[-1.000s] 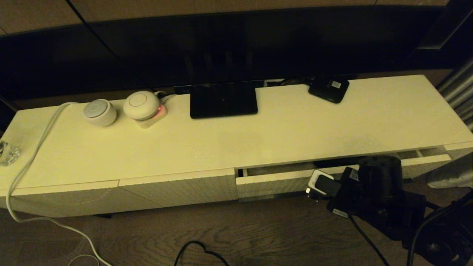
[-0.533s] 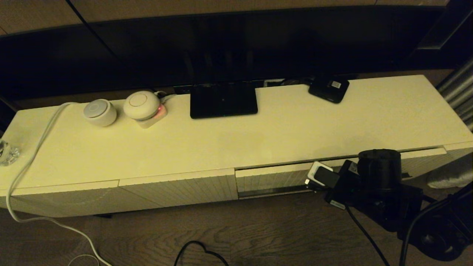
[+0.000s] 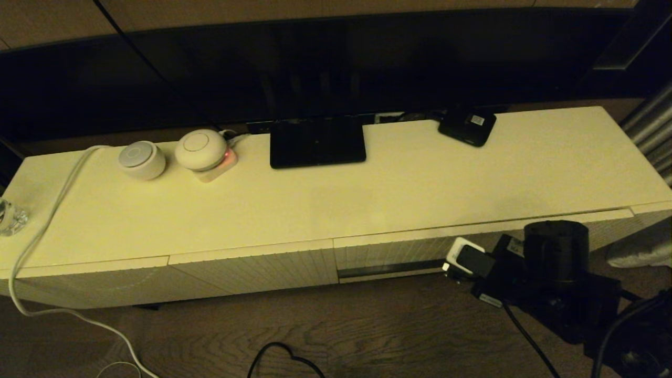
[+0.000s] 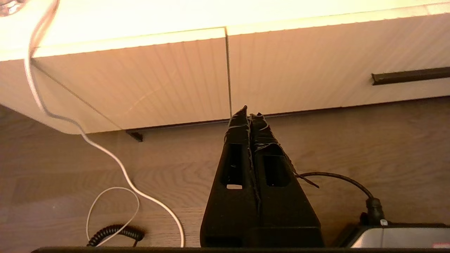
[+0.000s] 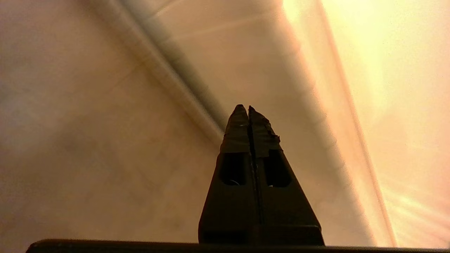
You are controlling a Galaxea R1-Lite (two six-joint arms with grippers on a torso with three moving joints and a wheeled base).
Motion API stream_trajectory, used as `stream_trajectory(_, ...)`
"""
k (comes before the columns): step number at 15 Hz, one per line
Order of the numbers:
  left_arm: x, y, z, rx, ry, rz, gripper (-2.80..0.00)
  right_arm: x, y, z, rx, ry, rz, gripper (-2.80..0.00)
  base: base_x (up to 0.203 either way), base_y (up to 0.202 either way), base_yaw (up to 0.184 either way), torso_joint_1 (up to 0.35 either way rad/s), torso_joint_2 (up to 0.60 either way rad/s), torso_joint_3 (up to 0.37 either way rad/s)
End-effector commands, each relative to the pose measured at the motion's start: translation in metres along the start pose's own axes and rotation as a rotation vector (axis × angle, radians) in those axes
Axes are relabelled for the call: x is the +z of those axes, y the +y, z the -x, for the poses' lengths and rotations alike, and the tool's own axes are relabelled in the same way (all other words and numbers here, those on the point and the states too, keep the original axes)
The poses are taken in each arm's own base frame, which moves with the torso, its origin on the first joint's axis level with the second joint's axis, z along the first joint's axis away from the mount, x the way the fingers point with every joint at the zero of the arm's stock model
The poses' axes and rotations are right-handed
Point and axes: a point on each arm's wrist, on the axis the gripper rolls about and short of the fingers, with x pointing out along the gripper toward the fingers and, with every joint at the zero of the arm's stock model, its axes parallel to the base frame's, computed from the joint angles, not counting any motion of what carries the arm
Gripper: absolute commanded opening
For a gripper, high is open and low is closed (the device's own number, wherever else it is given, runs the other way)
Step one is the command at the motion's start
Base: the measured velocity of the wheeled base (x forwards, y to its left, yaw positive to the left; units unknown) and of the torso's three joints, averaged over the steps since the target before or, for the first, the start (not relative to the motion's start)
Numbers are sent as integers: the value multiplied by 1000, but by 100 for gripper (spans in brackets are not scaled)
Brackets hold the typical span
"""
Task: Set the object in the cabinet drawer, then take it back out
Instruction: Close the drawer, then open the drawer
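Observation:
The cabinet drawer (image 3: 388, 251) is pushed in flush with the cabinet front, its dark slot (image 3: 391, 268) running along the lower edge. The black umbrella is out of view in every frame. My right arm (image 3: 551, 262) hangs low in front of the drawer's right half. In the right wrist view my right gripper (image 5: 249, 108) is shut and empty, its tips close to the blurred cream drawer front (image 5: 105, 123). My left gripper (image 4: 249, 109) is shut on nothing above the wooden floor, facing the ribbed panels beside the drawer (image 4: 334, 66).
On the cabinet top (image 3: 399, 184) are a small flat black box with a white label (image 3: 467, 126), a black screen base (image 3: 317, 142) and two white round devices (image 3: 142, 159). A white cable (image 3: 47, 226) drapes over the left end. A black cable (image 3: 278, 357) lies on the floor.
The drawer stood slightly open a second ago and is now shut. My right arm pushed in toward the cabinet, then drew back a little, lower and to the right.

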Motion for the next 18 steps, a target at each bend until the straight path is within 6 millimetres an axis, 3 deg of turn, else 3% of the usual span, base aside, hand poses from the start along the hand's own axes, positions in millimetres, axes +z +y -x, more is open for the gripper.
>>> stream_trajectory(1, 0, 0, 0, 1, 1, 0, -280, -8, -5, 35, 27, 11, 16, -280, 0, 0, 0, 0, 0, 0)
stream_trajectory(3, 0, 0, 0, 1, 1, 0, -280, -16, -3, 53, 102, 63, 42, -280, 0, 0, 0, 0, 0, 0)
stream_trajectory(7, 0, 0, 0, 1, 1, 0, -280, -39, -16, 135, 220, 139, 66, -280, 0, 0, 0, 0, 0, 0)
stream_trajectory(10, 0, 0, 0, 1, 1, 0, -280, -64, -10, 179, 302, 202, 95, -280, 0, 0, 0, 0, 0, 0)
stream_trajectory(15, 0, 0, 0, 1, 1, 0, -280, -100, 4, 227, 389, 213, 156, -280, 0, 0, 0, 0, 0, 0)
stream_trajectory(18, 0, 0, 0, 1, 1, 0, -280, -106, 8, 228, 470, 224, 135, -280, 0, 0, 0, 0, 0, 0)
